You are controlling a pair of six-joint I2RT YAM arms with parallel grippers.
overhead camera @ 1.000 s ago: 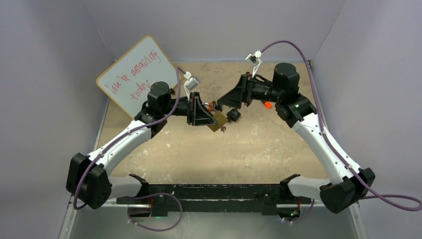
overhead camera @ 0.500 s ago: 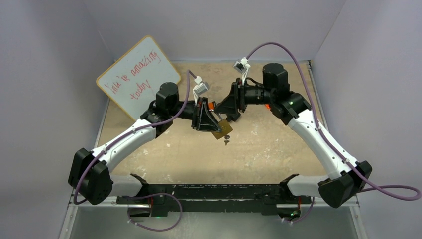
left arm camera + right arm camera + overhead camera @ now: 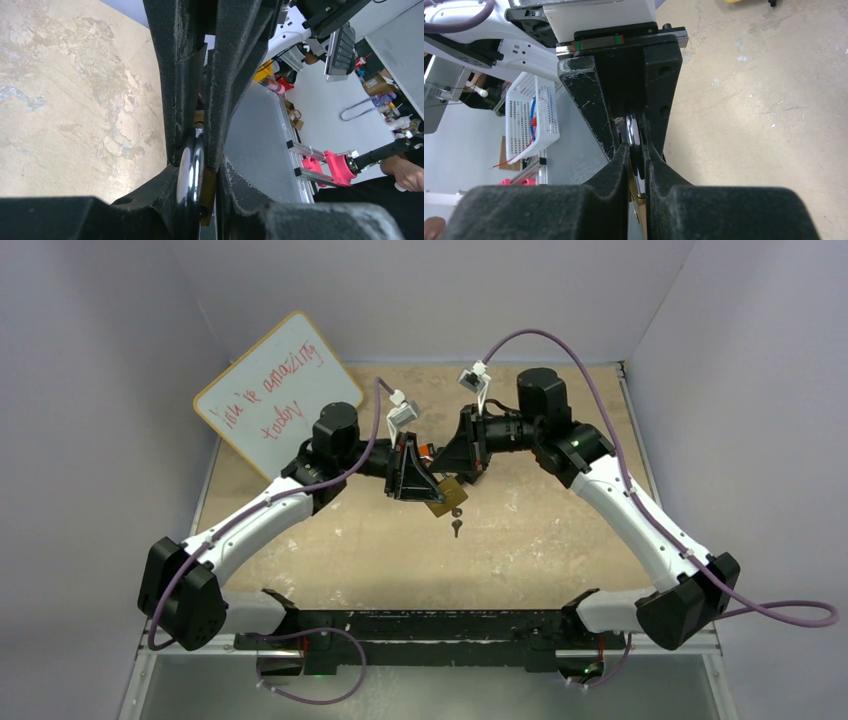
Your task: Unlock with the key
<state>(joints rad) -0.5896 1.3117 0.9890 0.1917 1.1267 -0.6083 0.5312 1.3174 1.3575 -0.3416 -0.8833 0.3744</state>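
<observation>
Only overhead: key below padlock.

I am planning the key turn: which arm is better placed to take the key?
Right, probably. The left claw and right claw both pinch the padlock, but the key hangs under it on the right arm's side.

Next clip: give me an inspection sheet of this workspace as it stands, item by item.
Surface: worn, blotchy tan table.
Job's things: brass padlock held between both arms; key juts from its lower end.
Clutter: whiteboard with red handwriting, propped at far left; small orange item behind the grippers, unidentifiable.
Grippers: left gripper shut on the padlock's brass body, right gripper at its chrome shackle.
Cables: purple cables arc from each wrist; one trails off at near right.
Surroundings: plain pale walls on three sides.
</observation>
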